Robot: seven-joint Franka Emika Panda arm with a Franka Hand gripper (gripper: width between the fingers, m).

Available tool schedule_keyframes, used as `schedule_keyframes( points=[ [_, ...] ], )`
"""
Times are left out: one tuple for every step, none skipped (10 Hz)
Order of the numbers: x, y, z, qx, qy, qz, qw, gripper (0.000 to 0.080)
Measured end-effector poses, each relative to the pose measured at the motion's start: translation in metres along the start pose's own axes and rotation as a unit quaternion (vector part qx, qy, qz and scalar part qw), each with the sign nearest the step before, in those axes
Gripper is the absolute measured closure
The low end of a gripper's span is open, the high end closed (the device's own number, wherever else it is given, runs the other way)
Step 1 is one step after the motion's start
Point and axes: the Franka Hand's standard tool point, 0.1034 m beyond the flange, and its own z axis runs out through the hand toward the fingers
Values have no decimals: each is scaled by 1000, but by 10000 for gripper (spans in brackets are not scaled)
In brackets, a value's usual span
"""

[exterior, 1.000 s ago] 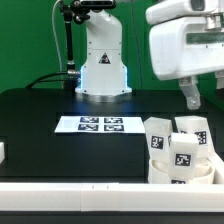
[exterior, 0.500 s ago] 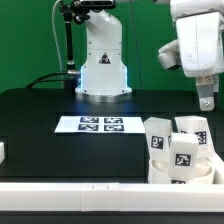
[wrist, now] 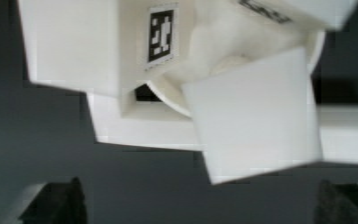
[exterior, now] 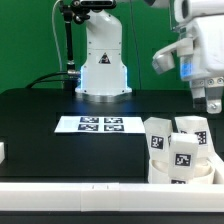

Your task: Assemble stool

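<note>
the gripper (exterior: 210,103) hangs over the heap of white stool parts (exterior: 179,150) at the exterior view's right, with nothing between its fingers; the wrist view shows two dark fingertips (wrist: 55,200) set far apart, so the pincer is spread wide and holds nothing. the step in hand looks like the approach to a first pick, and to do it well the arm should come straight down over one leg that lies free on top, line the fingers across that block's narrower faces, and close only when both pads flank it without touching a neighbour, since the parts lean on one another and a nudge could tip the pile. in the wrist view a tagged leg (wrist: 131,45) lies aslant over another white part (wrist: 256,120), so a slight turn of the wrist to match its tilt would help. counted: one arm, one gripper, one marker board (exterior: 99,125) flat on the black table (exterior: 40,125), well apart from the heap; perhaps three tagged blocks in the heap, though they overlap too much to be sure, and the round seat can be made out plainly
</note>
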Motion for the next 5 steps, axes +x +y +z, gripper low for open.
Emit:
schedule_keyframes(
  points=[
    [0,-2,2,1,-5,-45,999,150],
    [-1,-5,6,5,-8,-65,998,150],
    [-3,-7,9,8,-8,-63,998,150],
    [-4,-9,12,11,-9,-60,998,150],
    [-6,-11,15,12,-8,-59,998,150]
  ],
)
